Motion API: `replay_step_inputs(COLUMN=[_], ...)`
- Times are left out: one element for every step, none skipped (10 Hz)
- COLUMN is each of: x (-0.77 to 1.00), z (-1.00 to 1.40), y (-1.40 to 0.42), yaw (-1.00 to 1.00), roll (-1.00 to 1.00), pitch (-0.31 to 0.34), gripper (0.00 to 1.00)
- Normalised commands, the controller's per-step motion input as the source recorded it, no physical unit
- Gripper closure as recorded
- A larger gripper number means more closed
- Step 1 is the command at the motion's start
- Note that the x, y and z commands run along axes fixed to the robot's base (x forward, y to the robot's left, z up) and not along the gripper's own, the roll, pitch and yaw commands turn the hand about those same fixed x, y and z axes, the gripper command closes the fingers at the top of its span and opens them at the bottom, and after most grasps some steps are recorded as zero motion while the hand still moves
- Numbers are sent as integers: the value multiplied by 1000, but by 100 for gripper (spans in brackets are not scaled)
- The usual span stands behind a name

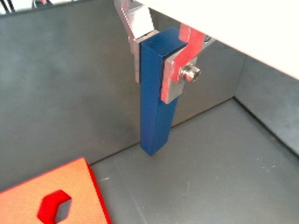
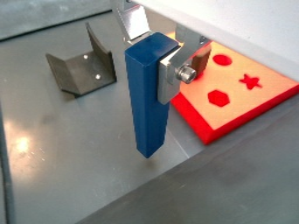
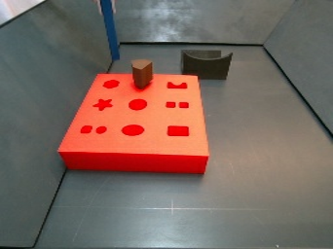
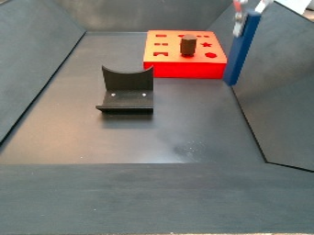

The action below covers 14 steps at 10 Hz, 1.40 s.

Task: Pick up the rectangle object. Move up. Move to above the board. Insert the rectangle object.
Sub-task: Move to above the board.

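Note:
The gripper (image 1: 158, 70) is shut on the upper part of the rectangle object (image 1: 153, 105), a tall blue bar held upright between the silver fingers (image 1: 177, 77). The same grasp shows in a wrist view, with the gripper (image 2: 153, 57) on the bar (image 2: 149, 105). The bar's lower end is well above the grey floor, near a wall. In a side view the bar (image 3: 109, 31) hangs behind the board (image 3: 136, 146), with the gripper out of frame. In a side view the gripper (image 4: 247, 9) holds the bar (image 4: 244, 50) beside the red board (image 4: 166, 62).
A short brown block (image 3: 142, 72) stands in the board (image 2: 239, 96); it also shows in a side view (image 4: 188, 44). A dark grey arch-shaped piece (image 3: 205, 62) sits on the floor away from the board, seen in two more views (image 4: 125, 90) (image 2: 82, 66). Grey walls enclose the floor.

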Motion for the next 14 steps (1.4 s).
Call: replay_step_inputs(x=[16, 24, 13, 11, 11, 14, 14, 13, 15, 14, 527, 535, 558, 579], z=[1000, 1000, 1000, 1000, 1000, 1000, 819, 711, 496, 279, 207, 181, 179, 187], y=[64, 70, 65, 61, 57, 52, 27, 22, 14, 6, -1000, -1000, -1000, -1000], yaw=[-84, -82, -76, -69, -53, -43, -37, -35, -35, -34, -1000, -1000, -817, -473], roll=[-302, -301, -296, -283, -225, -180, -151, -145, -137, -129, 130, 159, 194, 48], pitch=[154, 154, 140, 118, 90, 79, 72, 72, 73, 74, 151, 163, 207, 211], gripper=[100, 100, 100, 100, 100, 100, 100, 100, 100, 100, 100, 100, 100, 100])
